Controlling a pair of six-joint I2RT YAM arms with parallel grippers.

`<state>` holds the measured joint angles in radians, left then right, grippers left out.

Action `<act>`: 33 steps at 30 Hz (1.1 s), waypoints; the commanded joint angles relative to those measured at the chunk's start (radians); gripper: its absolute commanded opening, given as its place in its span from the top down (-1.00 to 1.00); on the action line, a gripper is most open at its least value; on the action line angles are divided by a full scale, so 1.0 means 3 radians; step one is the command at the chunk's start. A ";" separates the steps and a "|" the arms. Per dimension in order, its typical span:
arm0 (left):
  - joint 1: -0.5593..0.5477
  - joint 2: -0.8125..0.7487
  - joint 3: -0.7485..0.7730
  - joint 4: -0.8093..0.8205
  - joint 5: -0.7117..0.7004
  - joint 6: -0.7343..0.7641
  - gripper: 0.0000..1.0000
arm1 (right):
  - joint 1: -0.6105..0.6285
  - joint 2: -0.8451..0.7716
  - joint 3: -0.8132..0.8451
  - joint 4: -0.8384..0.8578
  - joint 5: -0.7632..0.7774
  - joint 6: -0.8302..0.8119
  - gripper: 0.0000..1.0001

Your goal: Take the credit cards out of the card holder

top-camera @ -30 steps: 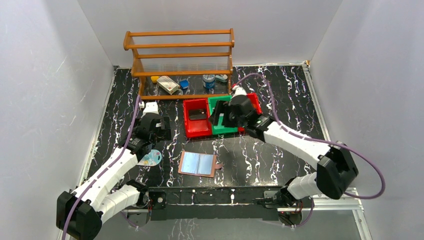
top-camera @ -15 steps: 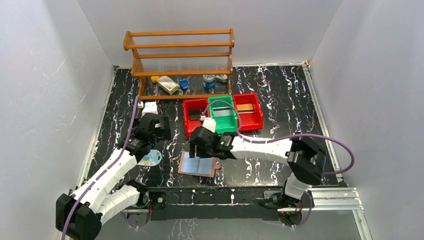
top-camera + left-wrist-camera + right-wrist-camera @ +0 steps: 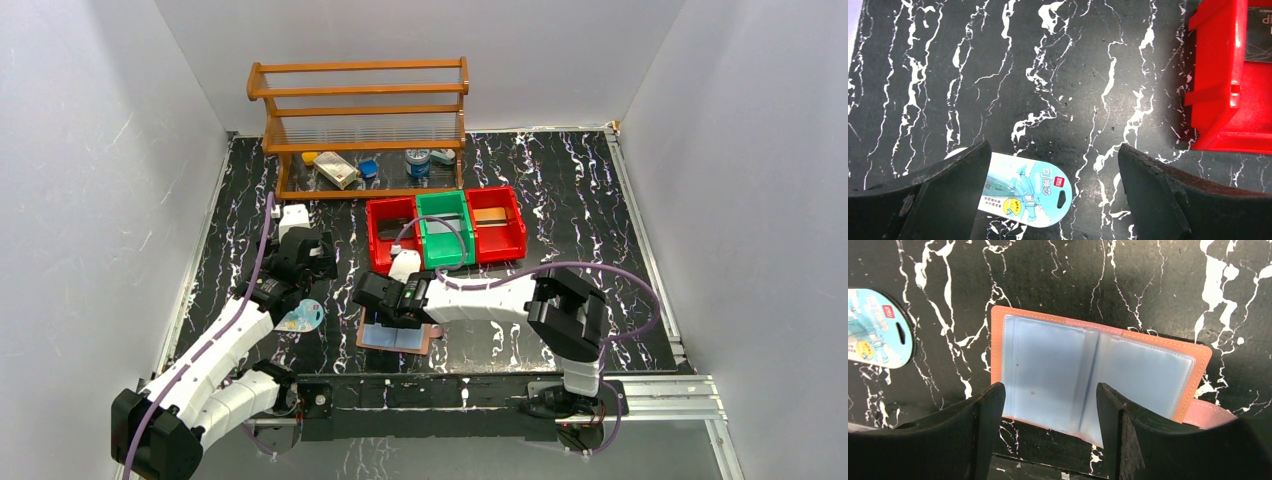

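The right gripper [image 3: 1048,395], jaws parted and empty, had been swung from the plastic bins [image 3: 440,262] to just above the card holder [image 3: 1128,365], laid open near the tabletop's near edge, presumably for another card, while the left gripper [image 3: 1053,155] was held wide open.

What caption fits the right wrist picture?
Right claw open above the card holder lying open on the marbled table.

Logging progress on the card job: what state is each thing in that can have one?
card holder: open, lying flat on the table, clear pockets up, snap tab undone.
right gripper: open, over the card holder, gripping nothing.
left gripper: open, empty.
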<state>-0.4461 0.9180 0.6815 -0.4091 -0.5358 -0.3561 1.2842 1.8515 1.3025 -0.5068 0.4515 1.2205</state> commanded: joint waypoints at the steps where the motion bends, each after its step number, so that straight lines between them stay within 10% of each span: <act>1: 0.0025 -0.0101 0.0084 -0.0104 -0.0336 -0.0132 -0.97 | 0.0023 0.0156 0.0304 -0.0283 0.0190 0.0360 -0.51; 21: 0.0289 -0.0034 0.0022 -0.0063 -0.0336 -0.0305 -0.97 | 0.0043 0.0979 0.1126 -0.1208 0.0277 0.0364 -0.51; 33: 0.0290 -0.0035 0.0016 -0.0042 -0.0232 -0.0220 -0.97 | -0.0069 0.0669 0.0632 -0.0889 0.0365 0.0008 -0.05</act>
<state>-0.3645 0.9127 0.6815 -0.4267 -0.6106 -0.4347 1.2888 2.0987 1.5856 -0.7994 0.5354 1.3109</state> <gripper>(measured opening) 0.983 0.530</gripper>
